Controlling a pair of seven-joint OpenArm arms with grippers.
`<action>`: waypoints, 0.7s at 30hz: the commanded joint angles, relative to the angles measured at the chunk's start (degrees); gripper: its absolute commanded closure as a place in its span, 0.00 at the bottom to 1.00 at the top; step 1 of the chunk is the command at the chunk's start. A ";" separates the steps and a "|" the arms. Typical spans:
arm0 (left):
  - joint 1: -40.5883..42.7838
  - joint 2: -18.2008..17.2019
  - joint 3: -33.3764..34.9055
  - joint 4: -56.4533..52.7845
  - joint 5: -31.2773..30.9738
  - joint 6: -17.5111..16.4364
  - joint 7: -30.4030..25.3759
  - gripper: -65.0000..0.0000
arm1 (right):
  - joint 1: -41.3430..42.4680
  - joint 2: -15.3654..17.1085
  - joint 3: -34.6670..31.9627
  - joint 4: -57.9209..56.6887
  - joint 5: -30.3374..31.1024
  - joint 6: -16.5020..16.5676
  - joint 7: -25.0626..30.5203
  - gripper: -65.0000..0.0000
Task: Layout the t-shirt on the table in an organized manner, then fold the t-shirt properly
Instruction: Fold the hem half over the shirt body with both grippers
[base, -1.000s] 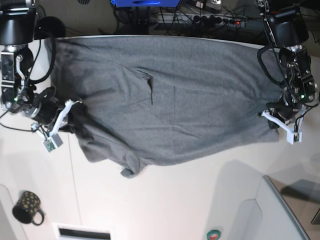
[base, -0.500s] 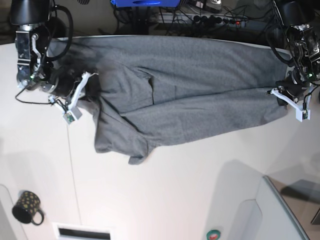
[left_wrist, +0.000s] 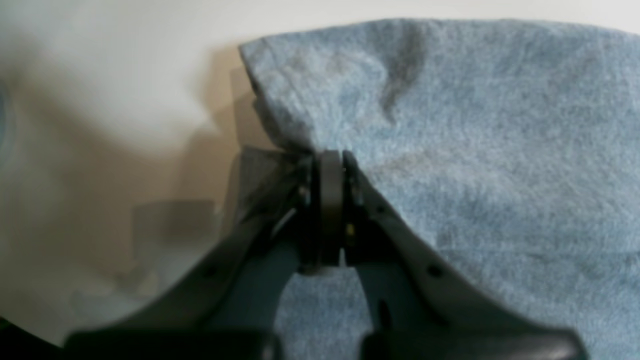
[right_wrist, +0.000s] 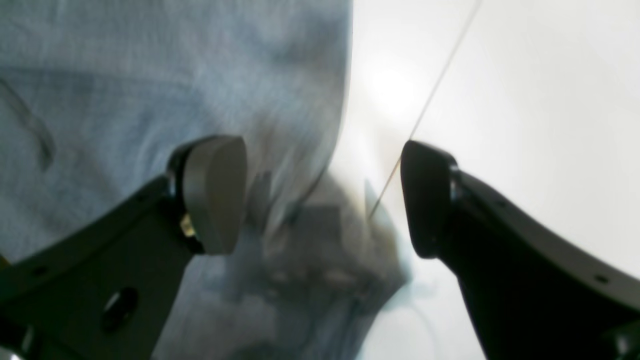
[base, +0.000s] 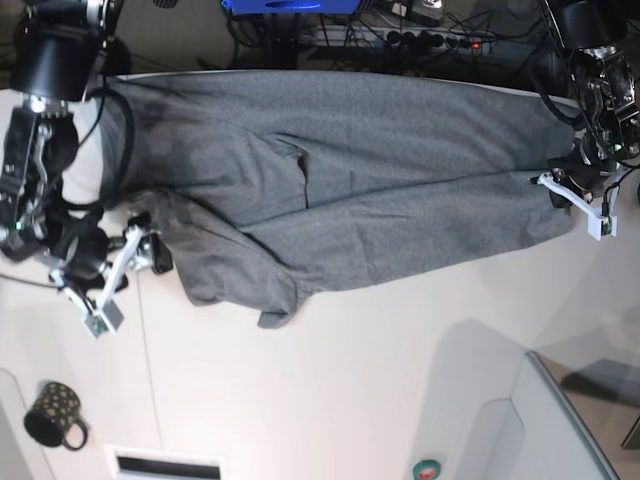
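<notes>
Left claw (left_wrist: 330, 165): I am pinching the shirt (left_wrist: 475, 150) with the jaws pressed together on a fold of fabric close to one edge; in the base view this claw (base: 575, 190) is sitting at the shirt's right end, above the bench (base: 400, 380).

Right claw (right_wrist: 325, 195): I am holding the jaws spread wide, with nothing between them. One finger (right_wrist: 215, 192) is hanging over grey fabric (right_wrist: 150, 75), the other over bare white bench (right_wrist: 525, 100), and the shirt's edge is running between the two. Whether either finger is touching the cloth cannot be told, since the picture is blurred. In the base view this claw (base: 135, 255) is sitting just beside the shirt's left end.

Shirt (base: 350, 190): it is lying across the far half of the bench, stretched from left to right, creased near the middle, with a crumpled corner pointing toward the near side. A thin dark seam (right_wrist: 425, 110) is crossing the bench. A black dotted mug (base: 52, 415) is standing well apart, at the near left corner.
</notes>
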 joint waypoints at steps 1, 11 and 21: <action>-0.38 -1.22 -0.41 1.04 -0.27 0.14 -1.05 1.00 | 3.41 1.03 -0.18 -3.42 0.67 0.10 0.73 0.30; -0.30 -1.22 -0.41 1.13 -0.27 0.14 -1.05 1.00 | 21.17 4.11 -9.67 -46.23 0.67 0.10 18.66 0.30; -0.38 -1.39 -0.49 1.13 -0.27 0.14 -1.05 1.00 | 21.79 3.85 -10.20 -53.53 0.67 0.10 25.34 0.33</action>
